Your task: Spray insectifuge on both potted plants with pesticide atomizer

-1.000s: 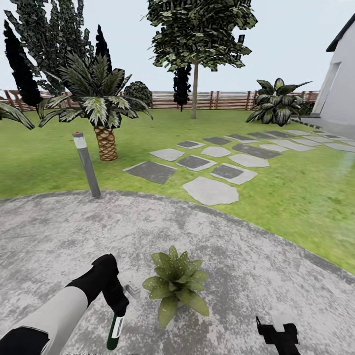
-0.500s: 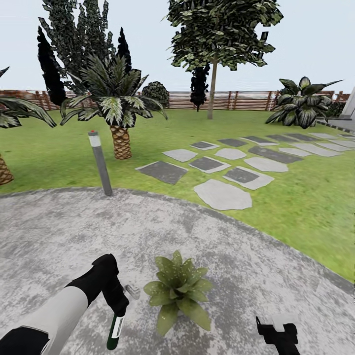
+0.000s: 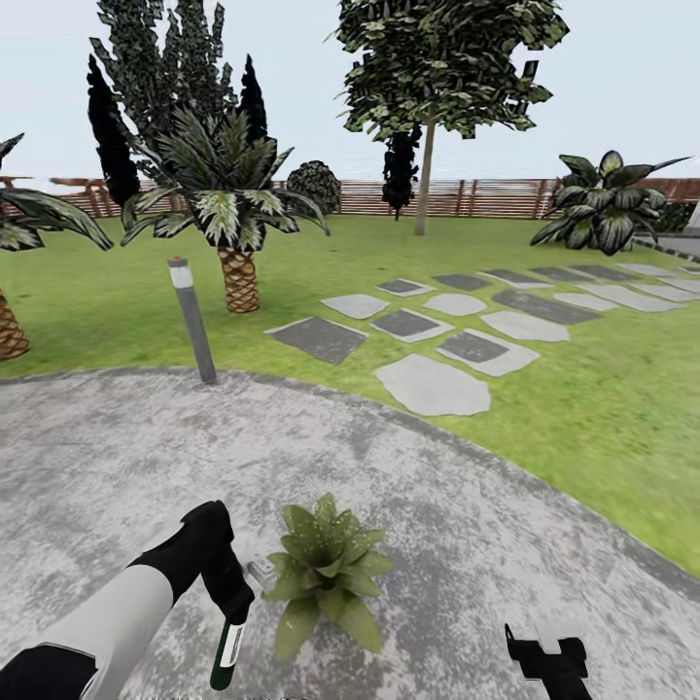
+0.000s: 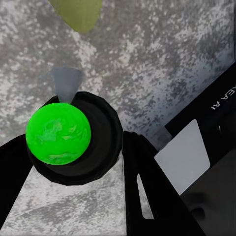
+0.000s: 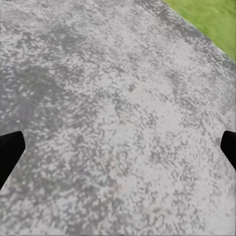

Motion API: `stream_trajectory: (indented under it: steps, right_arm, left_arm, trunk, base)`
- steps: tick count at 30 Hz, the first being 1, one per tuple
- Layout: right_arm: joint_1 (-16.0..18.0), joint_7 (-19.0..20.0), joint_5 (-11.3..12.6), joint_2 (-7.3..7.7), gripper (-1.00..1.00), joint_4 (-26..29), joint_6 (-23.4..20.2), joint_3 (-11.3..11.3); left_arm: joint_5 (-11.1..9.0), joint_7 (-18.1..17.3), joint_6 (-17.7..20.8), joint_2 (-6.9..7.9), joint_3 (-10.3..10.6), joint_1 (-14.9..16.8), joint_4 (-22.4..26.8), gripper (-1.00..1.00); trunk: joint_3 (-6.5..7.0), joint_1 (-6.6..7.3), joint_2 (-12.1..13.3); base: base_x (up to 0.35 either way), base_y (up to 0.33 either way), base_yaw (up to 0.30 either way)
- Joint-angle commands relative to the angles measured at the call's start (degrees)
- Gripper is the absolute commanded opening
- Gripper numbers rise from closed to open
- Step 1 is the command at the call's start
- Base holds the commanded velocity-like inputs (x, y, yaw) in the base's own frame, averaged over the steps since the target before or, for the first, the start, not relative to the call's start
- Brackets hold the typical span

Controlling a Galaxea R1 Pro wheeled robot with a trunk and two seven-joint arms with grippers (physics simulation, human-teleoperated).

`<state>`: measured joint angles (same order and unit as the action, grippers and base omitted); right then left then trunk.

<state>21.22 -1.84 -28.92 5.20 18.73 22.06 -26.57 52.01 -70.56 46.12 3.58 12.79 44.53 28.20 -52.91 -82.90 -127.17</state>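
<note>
Spraying step in hand, pesticide atomizer clamped in left gripper just beside a potted plant on the stone patio.

Seen in the left wrist view: fingers closed around the bottle, grey nozzle toward a leaf. Whitish specks already on the leaves. Right gripper spread wide, empty, over bare stone. Next, probably: finish coverage here, then seek the second pot.
</note>
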Motion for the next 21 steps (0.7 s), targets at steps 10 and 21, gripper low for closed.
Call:
stream_trajectory:
  steps: [10, 21]
  right_arm:
    - [0.1, -0.2, -0.6, -0.02, 1.0, -0.1, 0.3, -0.4]
    - [0.1, -0.3, -0.5, 0.87, 1.0, -0.1, 0.2, -0.3]
  left_arm:
    - [0.7, -0.3, 0.4, 0.12, 0.3, -0.9, -0.8, -1.0]
    - [0.8, -0.3, 0.5, 0.18, 0.0, -0.9, -0.7, -1.0]
  trunk:
    - [-0.06, 0.01, 0.0]
    - [-0.06, 0.01, 0.0]
  base:
    - [0.0, -0.029, 0.26]
    - [0.043, -0.146, 0.022]
